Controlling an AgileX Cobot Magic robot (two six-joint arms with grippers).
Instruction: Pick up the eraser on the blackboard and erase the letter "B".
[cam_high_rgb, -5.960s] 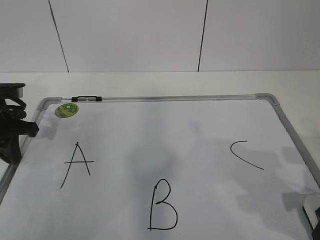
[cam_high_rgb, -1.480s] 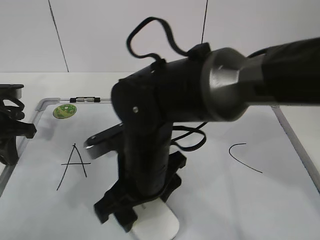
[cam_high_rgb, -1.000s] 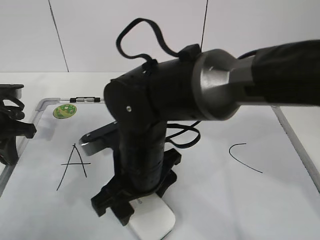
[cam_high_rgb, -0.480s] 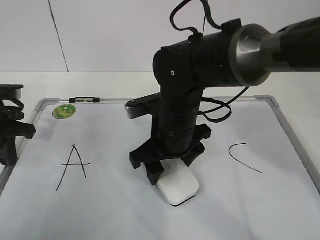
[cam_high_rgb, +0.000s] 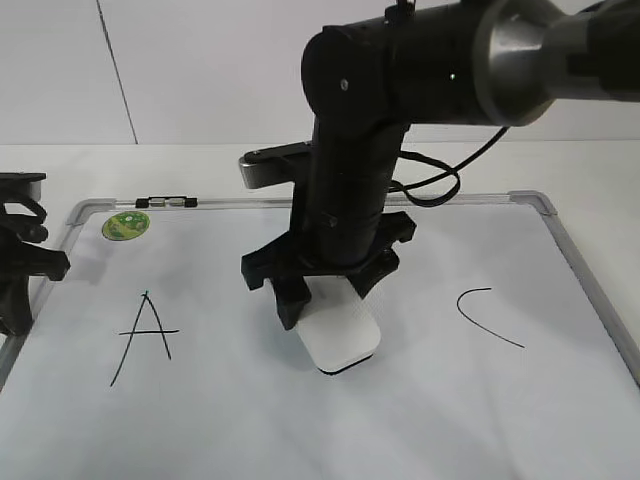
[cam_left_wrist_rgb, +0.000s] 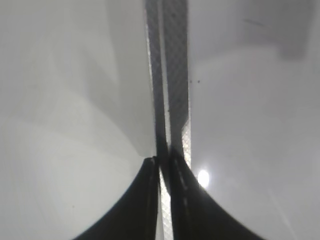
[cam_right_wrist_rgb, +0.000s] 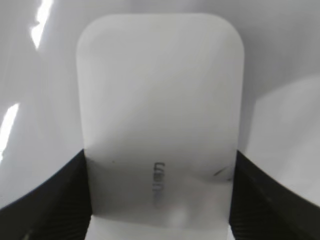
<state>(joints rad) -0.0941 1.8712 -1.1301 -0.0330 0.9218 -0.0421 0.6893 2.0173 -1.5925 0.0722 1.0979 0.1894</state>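
The white eraser (cam_high_rgb: 342, 338) lies flat on the blackboard (cam_high_rgb: 450, 420) near its middle. My right gripper (cam_high_rgb: 328, 303) is shut on the eraser from above. In the right wrist view the eraser (cam_right_wrist_rgb: 160, 95) fills the frame between the two black fingers (cam_right_wrist_rgb: 160, 200), with its grey logo showing. The letter "B" does not show anywhere on the board; the lower middle is blank white. My left gripper (cam_high_rgb: 20, 285) sits at the board's left edge. In the left wrist view its fingers (cam_left_wrist_rgb: 165, 167) are closed together over the silver frame (cam_left_wrist_rgb: 175, 75).
A black "A" (cam_high_rgb: 143, 335) is on the left of the board and a curved "C" (cam_high_rgb: 487, 316) on the right. A round green sticker (cam_high_rgb: 125, 225) and a black clip (cam_high_rgb: 170, 202) sit at the top left. A white wall stands behind.
My right arm has carried the eraser from the front of the board back toward the middle. The "B" seen six seconds ago no longer shows. The left arm has not moved.
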